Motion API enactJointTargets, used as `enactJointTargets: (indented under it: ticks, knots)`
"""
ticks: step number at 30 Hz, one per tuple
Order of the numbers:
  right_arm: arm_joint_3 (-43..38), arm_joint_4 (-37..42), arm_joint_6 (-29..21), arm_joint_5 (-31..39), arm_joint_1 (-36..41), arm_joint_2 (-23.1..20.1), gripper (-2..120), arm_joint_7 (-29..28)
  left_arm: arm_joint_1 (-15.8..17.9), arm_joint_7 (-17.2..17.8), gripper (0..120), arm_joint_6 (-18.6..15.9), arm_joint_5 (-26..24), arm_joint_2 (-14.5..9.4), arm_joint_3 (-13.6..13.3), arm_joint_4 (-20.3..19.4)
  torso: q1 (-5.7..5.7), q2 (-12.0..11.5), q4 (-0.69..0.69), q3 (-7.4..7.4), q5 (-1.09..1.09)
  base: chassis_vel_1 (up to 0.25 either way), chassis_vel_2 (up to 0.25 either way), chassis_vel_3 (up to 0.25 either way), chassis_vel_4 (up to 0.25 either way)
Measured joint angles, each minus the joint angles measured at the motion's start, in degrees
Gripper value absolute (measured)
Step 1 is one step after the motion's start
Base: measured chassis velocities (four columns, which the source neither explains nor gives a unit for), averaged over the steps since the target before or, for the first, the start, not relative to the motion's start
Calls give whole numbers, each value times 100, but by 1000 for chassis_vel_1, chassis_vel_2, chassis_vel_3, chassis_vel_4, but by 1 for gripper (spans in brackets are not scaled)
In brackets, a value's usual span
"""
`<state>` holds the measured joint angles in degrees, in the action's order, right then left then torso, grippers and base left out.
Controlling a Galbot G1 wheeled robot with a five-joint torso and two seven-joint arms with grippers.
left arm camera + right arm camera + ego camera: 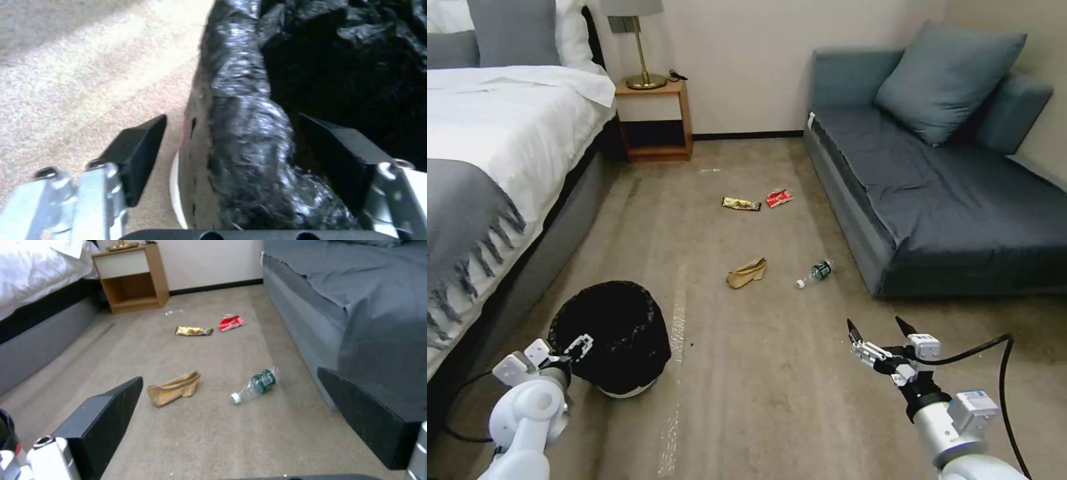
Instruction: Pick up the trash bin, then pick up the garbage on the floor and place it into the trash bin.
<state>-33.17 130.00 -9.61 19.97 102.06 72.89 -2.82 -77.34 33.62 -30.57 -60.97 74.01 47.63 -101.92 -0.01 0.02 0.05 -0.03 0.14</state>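
Left claw (231,160) spread wide, straddling the trash bin (617,333) rim; right claw (879,328) spread, holding nothing.

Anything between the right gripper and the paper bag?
No. Head view shows bare carpet from right gripper to paper bag.
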Motion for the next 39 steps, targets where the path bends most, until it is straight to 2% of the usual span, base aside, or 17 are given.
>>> enactJointTargets:
  ticks: [5,7,11,12,14,17,18,20,26,27,29,30,31,34,35,36,39]
  knots:
    - [-2,-28,0,-8,-7,10,100,-3,37,3,64,0,21,16,-37,49,0,0,-1,0,-5,0,0,0,0]
    - [-2,-34,0,-12,-9,17,100,-6,48,3,52,0,62,40,-47,61,0,1,-1,0,-5,0,0,0,0]
    - [0,-35,0,-15,-2,17,100,-8,46,2,39,15,125,77,-62,61,0,1,-3,0,-6,0,0,0,0]
    - [0,-34,2,-16,8,9,100,-9,23,2,32,29,166,96,-62,35,0,1,-4,1,-9,0,0,0,0]
    - [0,-32,11,-16,22,-3,100,-10,-9,2,29,34,220,112,-61,-6,0,0,-5,2,-13,0,0,0,0]
    - [-1,17,80,-12,80,-58,100,-12,-207,-63,14,137,534,167,-22,-172,0,-2,-6,4,-19,0,0,0,0]
    - [-1,17,80,-12,80,-58,100,-12,-207,-63,14,137,534,167,-22,-172,0,-2,-6,4,-19,0,0,0,0]
    - [6,50,91,-11,100,-88,100,-12,-309,-94,5,210,643,194,7,-272,1,-3,-7,5,-23,0,0,0,0]
    - [31,106,94,-1,113,-118,100,-13,-477,-109,5,329,786,222,32,-497,1,-4,-9,7,-32,0,0,0,0]
    - [40,114,108,16,122,-127,100,-12,-536,-112,5,389,886,235,39,-619,1,-4,-10,7,-35,0,0,0,0]
    - [61,115,171,73,141,-145,100,-12,-696,-113,5,559,1198,272,80,-927,1,-4,-7,6,-19,0,0,0,0]
    - [74,106,236,108,151,-160,100,-7,-792,-141,5,690,1508,306,79,-1087,1,-4,-6,5,-20,0,0,0,0]
    - [74,106,236,108,151,-160,100,-7,-792,-141,5,690,1508,306,79,-1087,1,-4,-6,5,-20,0,0,0,0]
    - [102,70,450,179,152,-185,100,51,-1043,-244,4,1056,2433,391,60,-1380,1,-4,-5,4,-15,0,0,0,0]
    - [107,70,481,203,152,-193,100,70,-1098,-288,4,1123,2665,408,55,-1433,1,-4,-5,3,-16,0,0,0,0]
    - [107,70,481,203,152,-193,100,70,-1098,-288,4,1123,2665,408,55,-1433,1,-4,-5,3,-16,0,0,0,0]
    - [112,88,484,212,156,-221,100,149,-1300,-455,4,1378,3541,450,40,-1531,1,-3,-5,3,-15,0,0,0,0]
